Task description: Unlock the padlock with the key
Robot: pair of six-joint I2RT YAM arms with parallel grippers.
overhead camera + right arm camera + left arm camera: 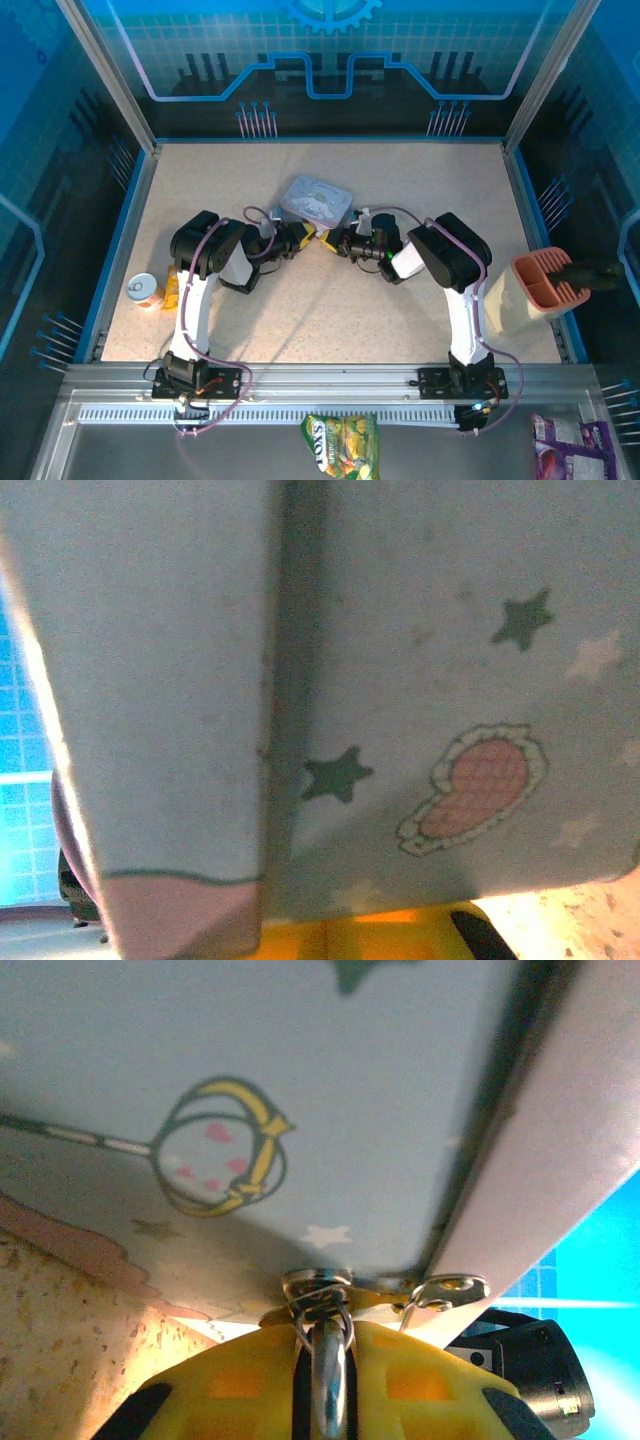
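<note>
**Pincers meet at the tin's near edge**

The left pincer (pixel 326 1345) has its yellow fingers (pixel 230 1390) clamped on a shiny silver loop seen edge-on. The loop reads as the shackle of the padlock (pixel 328 1385), and the lock's body is hidden between the fingers. A small silver ring (pixel 318 1283) and a holed silver tab (pixel 452 1287) sit at the loop's tip, just under a corner of the tin (pixel 318 198). Whether the tab is the key I cannot tell.

The right pincer (pixel 338 243) is drawn together. Its wrist view shows the yellow tips close to the tin's star-printed face, and I cannot tell whether anything sits between them.

From above, both pincers lie tip to tip just in front of the tin, which rests on the table (pixel 330 320). Well left of the tin stands a small can (pixel 145 290). Well right of it is a peach-coloured holder (pixel 540 285).
</note>
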